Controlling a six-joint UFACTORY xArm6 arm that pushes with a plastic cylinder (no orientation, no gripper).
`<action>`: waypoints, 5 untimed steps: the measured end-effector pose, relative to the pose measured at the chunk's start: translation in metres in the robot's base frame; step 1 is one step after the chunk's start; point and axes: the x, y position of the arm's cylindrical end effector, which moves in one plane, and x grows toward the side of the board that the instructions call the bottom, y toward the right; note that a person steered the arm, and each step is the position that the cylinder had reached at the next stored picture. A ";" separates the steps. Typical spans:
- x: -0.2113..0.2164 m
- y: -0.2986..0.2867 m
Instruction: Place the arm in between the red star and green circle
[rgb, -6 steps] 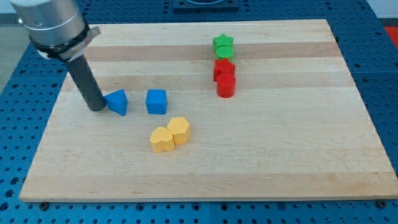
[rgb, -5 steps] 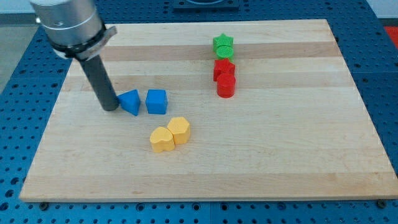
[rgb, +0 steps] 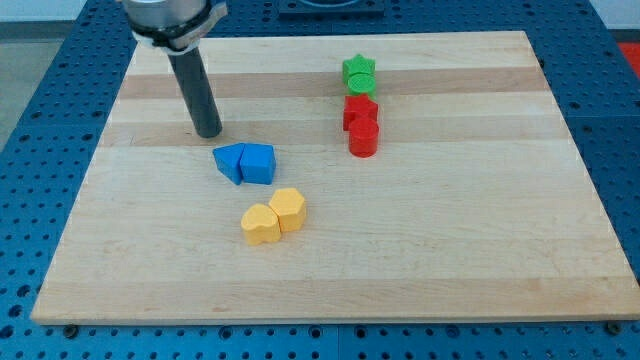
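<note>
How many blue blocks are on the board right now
2. The blue triangular block and the blue cube touch side by side left of the board's centre, just above the yellow pair. None looks hidden.

Dark rod near-vertical, slight lean, at view's upper left; my tip (rgb: 209, 132) on board.
</note>
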 end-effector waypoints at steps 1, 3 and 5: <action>-0.018 0.040; -0.029 0.125; -0.029 0.181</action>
